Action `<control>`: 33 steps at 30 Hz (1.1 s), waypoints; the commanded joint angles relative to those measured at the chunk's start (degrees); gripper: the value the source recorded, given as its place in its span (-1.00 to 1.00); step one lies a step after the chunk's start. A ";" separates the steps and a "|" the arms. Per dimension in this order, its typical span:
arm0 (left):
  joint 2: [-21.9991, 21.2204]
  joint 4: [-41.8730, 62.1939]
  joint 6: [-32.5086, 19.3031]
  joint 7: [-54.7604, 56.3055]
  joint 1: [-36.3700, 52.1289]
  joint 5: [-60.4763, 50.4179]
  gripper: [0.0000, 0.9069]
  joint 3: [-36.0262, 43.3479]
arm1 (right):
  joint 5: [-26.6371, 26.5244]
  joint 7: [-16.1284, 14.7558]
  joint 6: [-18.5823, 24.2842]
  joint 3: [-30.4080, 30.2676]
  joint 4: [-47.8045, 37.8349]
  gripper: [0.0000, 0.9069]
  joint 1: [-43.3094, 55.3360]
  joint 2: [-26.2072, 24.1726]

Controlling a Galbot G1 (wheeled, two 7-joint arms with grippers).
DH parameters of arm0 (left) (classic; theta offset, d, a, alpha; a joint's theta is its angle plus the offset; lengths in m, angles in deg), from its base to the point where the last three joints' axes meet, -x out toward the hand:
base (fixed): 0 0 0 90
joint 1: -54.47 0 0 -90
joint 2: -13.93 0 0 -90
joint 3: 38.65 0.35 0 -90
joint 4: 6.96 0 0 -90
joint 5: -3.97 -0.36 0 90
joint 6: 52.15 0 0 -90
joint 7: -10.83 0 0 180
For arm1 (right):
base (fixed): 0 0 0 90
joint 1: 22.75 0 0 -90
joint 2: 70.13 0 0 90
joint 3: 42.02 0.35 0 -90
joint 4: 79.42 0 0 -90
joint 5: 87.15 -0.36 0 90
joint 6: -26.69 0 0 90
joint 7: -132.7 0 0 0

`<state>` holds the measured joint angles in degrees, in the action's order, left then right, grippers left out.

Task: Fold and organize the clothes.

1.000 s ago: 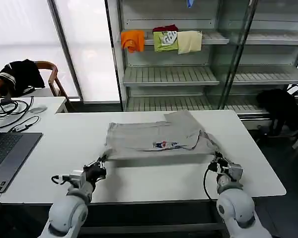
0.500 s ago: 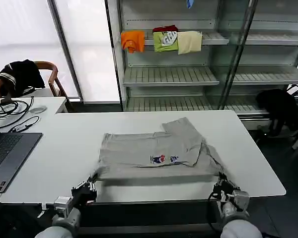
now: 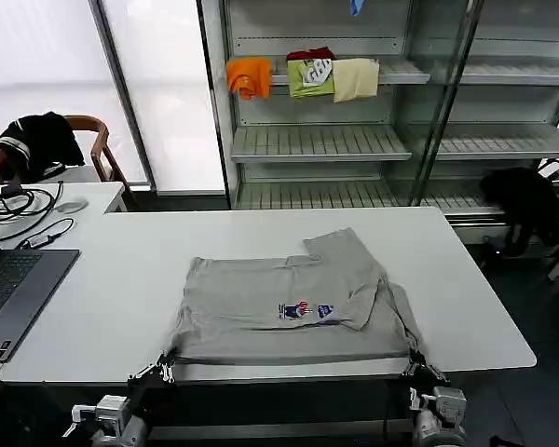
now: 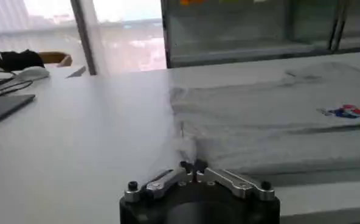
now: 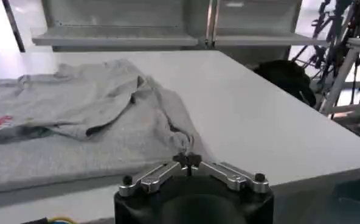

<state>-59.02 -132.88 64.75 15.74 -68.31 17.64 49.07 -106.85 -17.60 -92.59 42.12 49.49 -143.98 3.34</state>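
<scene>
Both grippers dragged shirt (image 3: 289, 312) to table (image 3: 112, 298) edge.

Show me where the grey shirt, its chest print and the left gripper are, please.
grey shirt (image 3: 252, 321): head view, plain cloth left of the print.
chest print (image 3: 305, 310): head view, middle of the print.
left gripper (image 4: 194, 165): left wrist view, fingertips pinching the shirt's corner.

The grey-taupe cotton shirt (image 3: 293, 312) now lies nearer the white table's (image 3: 102, 298) front edge (hem just short of it), dragged by the left gripper (image 3: 164, 369) and right gripper (image 3: 417, 363).
</scene>
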 commanded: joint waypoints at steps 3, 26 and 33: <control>-0.44 -4.97 0.81 0.25 -1.56 0.28 1.00 0.12 | 0.38 0.97 0.95 0.30 5.86 1.00 -3.68 -0.30; 17.00 4.79 5.49 -6.31 31.41 11.52 1.00 -1.12 | -14.66 -6.56 -3.24 5.32 -18.58 1.00 42.57 -10.10; 16.01 21.29 6.11 -7.80 49.08 13.81 1.00 10.68 | -13.96 -10.91 -3.92 -7.12 -33.97 1.00 61.63 -10.32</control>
<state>-47.29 -132.61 69.95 11.11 -46.26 28.16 47.49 -118.24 -23.99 -94.75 44.80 34.62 -110.03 -4.15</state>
